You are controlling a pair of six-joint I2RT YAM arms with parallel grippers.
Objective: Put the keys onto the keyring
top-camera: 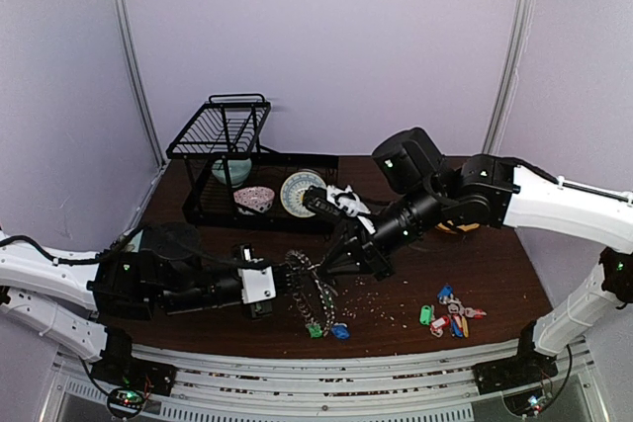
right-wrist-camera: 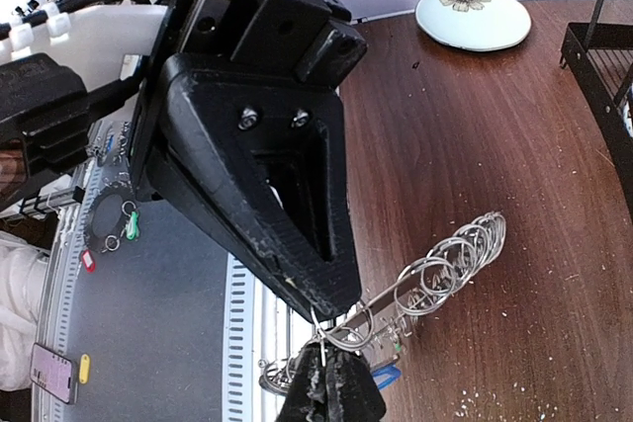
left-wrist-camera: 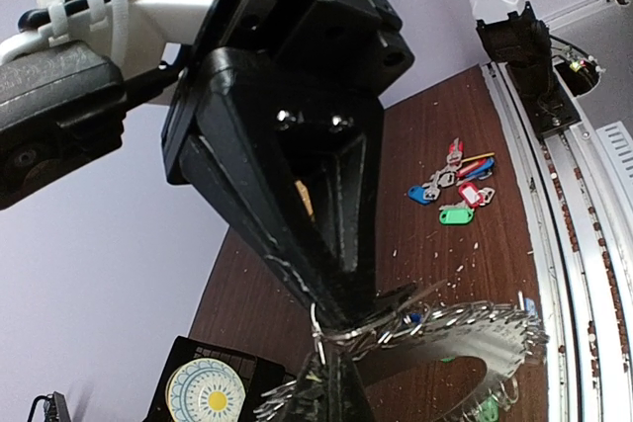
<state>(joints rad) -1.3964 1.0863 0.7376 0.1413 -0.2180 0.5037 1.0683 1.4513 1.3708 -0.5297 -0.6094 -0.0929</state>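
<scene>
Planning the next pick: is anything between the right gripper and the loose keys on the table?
Nothing visible: only bare, speck-strewn table lies between the right gripper, shut on the keyring, and the keys to its right.

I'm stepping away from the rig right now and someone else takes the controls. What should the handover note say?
Left gripper: jaws shut on the rim of the keyring, holding it tilted up.
Right gripper: jaws shut on a small silver ring at that same rim, tip to tip with the left.
Bunch of keys: loose on the table, right side, apart from the keyring.
Done: both arms grip the keyring. No key shows in either jaws.
Left: fetch the keys and thread them on.
</scene>
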